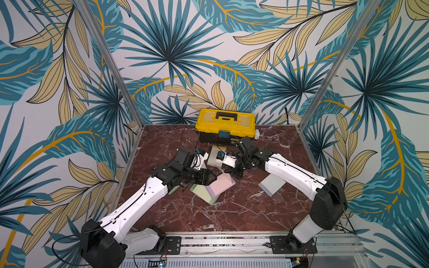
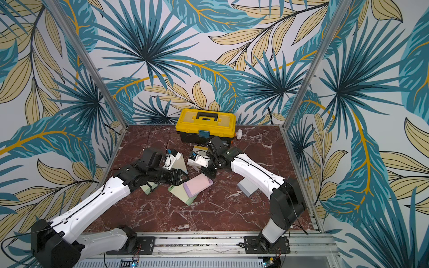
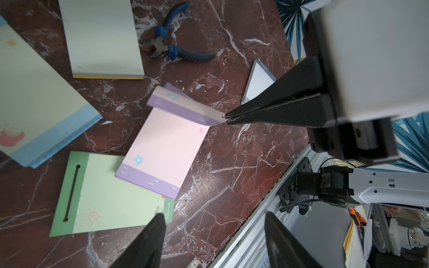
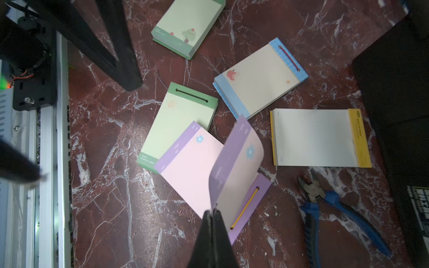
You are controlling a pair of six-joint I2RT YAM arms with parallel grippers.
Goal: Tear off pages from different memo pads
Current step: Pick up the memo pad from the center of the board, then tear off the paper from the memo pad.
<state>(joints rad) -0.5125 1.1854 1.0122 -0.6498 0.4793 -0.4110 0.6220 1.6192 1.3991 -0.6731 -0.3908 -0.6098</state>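
Observation:
A pink-lilac memo pad [image 4: 185,171] [image 3: 162,148] [image 1: 221,183] lies partly on a green pad [image 4: 181,123] [image 3: 111,192]. Its top page [image 4: 239,162] [image 3: 183,106] is lifted and curled over toward the bound end with the yellow band. My right gripper [image 4: 214,212] [image 3: 226,116] [image 1: 226,170] is shut on that page's corner. My left gripper [image 3: 214,217] [image 1: 214,178] is open and holds nothing, one fingertip [image 3: 160,218] over the green pad's corner. Nearby lie a blue-bordered pad [image 4: 260,81], a cream pad with a yellow header [image 4: 313,137], a second green pad [image 4: 188,25] and a grey-lavender pad [image 1: 271,184].
Blue-handled pliers [image 4: 325,197] [image 3: 171,46] lie beside the cream pad. A yellow toolbox [image 1: 225,124] stands at the back wall. The metal rail [image 3: 262,222] runs along the table's front edge, well away from my left gripper. Both arms meet over the middle of the marble table [image 1: 232,213].

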